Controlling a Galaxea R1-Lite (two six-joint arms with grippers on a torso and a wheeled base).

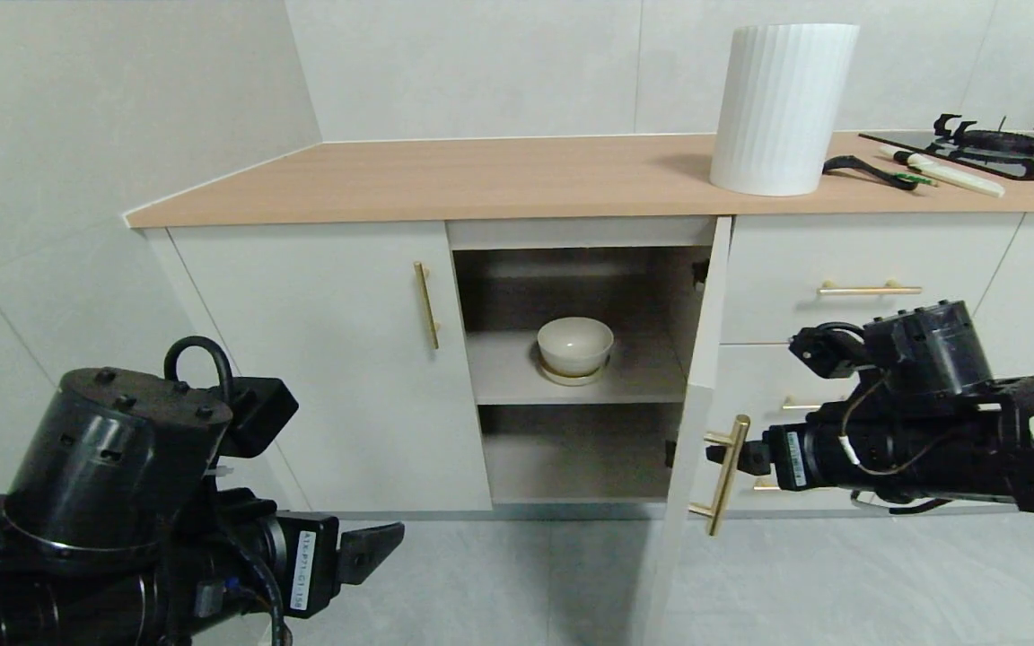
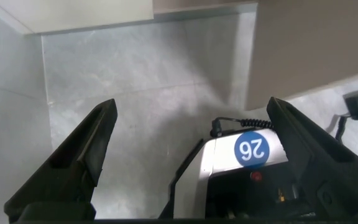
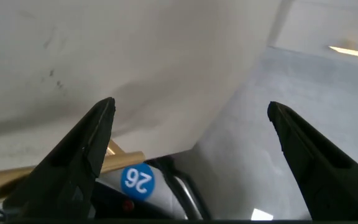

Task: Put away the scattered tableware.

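Left gripper (image 2: 191,109) hangs spread and empty, low, well short of the bowl (image 1: 574,344), which sits on a plate (image 1: 571,377) on the shelf (image 1: 647,375) ahead of both grippers. Right gripper (image 3: 189,106), also spread, is at the handle (image 1: 726,474) of the open door (image 1: 704,341). A glancing push could slip off it, or slam the door and jolt the bowl.

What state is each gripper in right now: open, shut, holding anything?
Left gripper: open, holding nothing.
Right gripper: open, holding nothing, beside the cabinet door handle.

Bright even light, cabinet (image 1: 571,292) interior shadowed
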